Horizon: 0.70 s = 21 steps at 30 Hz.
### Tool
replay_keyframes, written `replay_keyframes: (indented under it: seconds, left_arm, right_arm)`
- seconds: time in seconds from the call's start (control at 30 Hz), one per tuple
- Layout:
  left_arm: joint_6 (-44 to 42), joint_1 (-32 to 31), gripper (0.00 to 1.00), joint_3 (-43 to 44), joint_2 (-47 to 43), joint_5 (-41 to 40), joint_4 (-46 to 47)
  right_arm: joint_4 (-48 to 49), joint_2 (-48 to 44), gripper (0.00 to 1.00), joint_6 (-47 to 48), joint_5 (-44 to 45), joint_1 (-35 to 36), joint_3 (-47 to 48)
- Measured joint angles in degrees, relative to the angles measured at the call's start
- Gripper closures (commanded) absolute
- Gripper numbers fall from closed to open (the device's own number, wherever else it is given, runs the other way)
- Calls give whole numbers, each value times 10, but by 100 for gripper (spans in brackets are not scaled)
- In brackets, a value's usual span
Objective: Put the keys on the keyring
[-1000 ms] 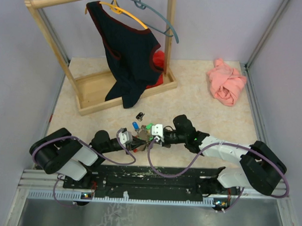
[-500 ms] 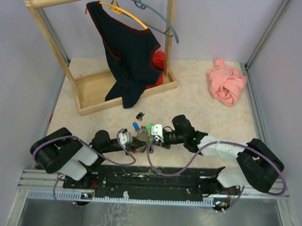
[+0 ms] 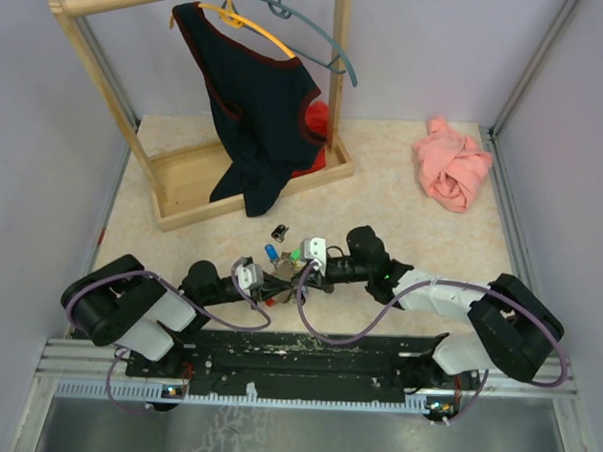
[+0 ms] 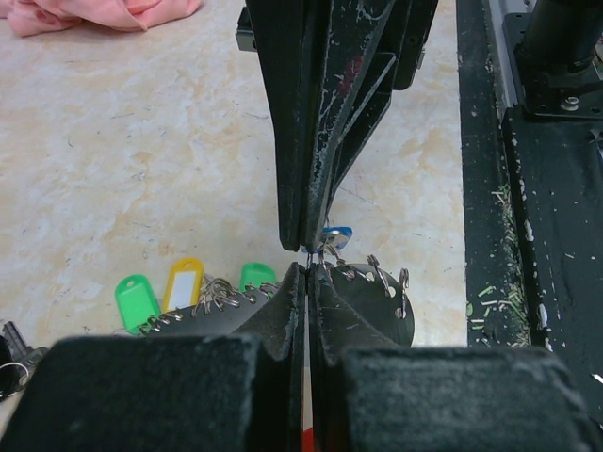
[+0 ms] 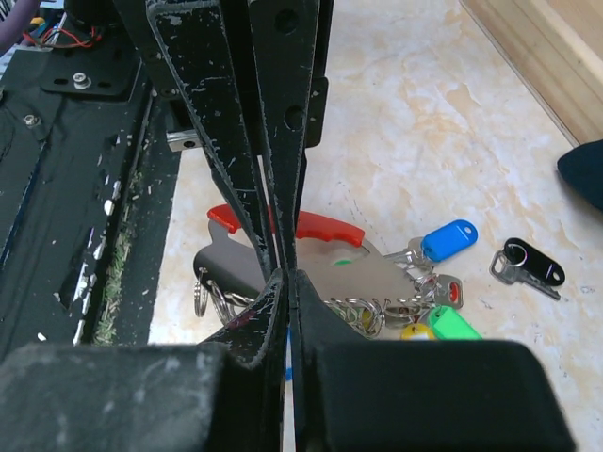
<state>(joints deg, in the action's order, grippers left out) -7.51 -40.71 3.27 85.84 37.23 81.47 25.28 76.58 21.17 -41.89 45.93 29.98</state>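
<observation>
The two grippers meet tip to tip over a bunch of keys point(image 3: 280, 270) near the table's front edge. My left gripper point(image 4: 308, 268) is shut on a thin silvery keyring point(image 4: 310, 254) at its tips. My right gripper point(image 5: 285, 278) is shut, with a bit of a blue-headed key point(image 4: 334, 233) showing at its tips. Under them lies a dark key holder point(image 4: 377, 301) with several small rings along its edge and a red rim point(image 5: 325, 226). Blue point(image 5: 450, 238), green point(image 5: 454, 325) and yellow point(image 4: 182, 282) tags lie beside it. A red-headed key point(image 5: 448, 290) lies among the rings.
A loose black-headed key point(image 5: 532, 262) lies on the table beyond the bunch, also in the top view point(image 3: 278, 230). A wooden clothes rack point(image 3: 183, 181) with a dark top stands at the back left. A pink cloth point(image 3: 452, 165) lies at the back right. The black base rail point(image 3: 306, 351) runs along the front.
My right wrist has risen slightly, still at the bunch. The left arm has stayed where it was.
</observation>
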Motion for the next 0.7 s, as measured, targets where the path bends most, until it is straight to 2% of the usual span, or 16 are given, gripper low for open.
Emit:
replay_keyframes:
  seconds: [0.33,0.57,0.7]
  left_arm:
    - [12,0,99,-19,7,-26,46]
    - [18,0,99,-23,7,-57,49]
    - [22,0,99,-26,7,-77,51]
  right_arm:
    - [26,-2,100,-35,17,-12,-29]
    - [-42,-74,100,-72,139,-16,-34]
    - [-93,-82,100,-112,220,-16,-33]
